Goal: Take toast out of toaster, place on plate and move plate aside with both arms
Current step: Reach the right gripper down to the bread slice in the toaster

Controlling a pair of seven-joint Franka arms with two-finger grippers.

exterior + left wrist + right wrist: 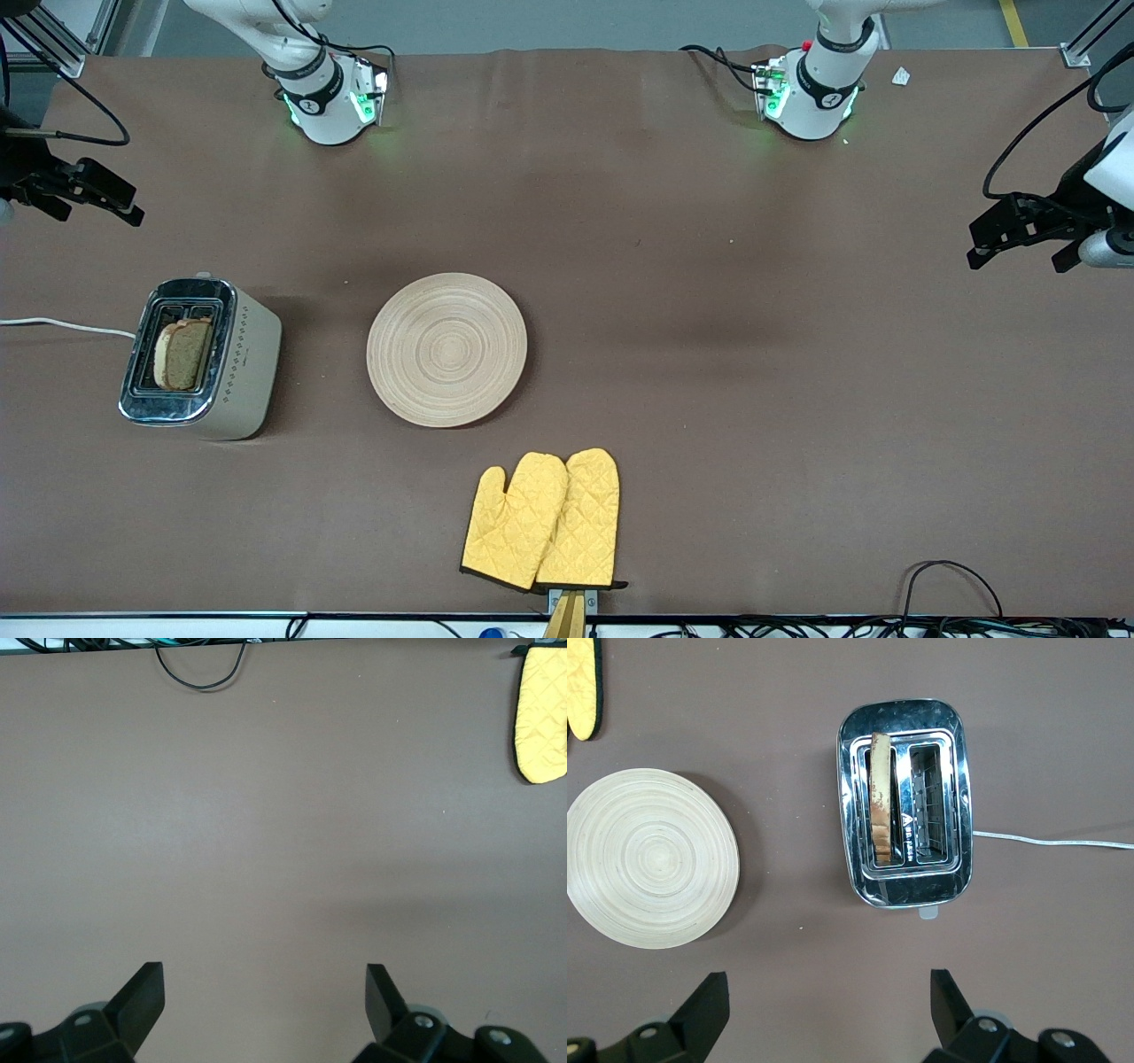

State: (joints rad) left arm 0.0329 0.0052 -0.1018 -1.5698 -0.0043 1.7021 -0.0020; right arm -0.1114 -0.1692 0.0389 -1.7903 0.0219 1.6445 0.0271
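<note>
The toast stands upright in one slot of a silver and cream toaster toward the right arm's end of the table; it also shows in the right wrist view. The round wooden plate lies flat beside the toaster, mid-table, and shows bare in the right wrist view. My right gripper is open and empty, up in the air over the table's end beside the toaster. My left gripper is open and empty over bare table at the left arm's end.
Two yellow quilted oven mitts lie nearer to the front camera than the plate, at the table's edge. The toaster's white cord runs off the table's end. A black cable loop lies at the front edge toward the left arm's end.
</note>
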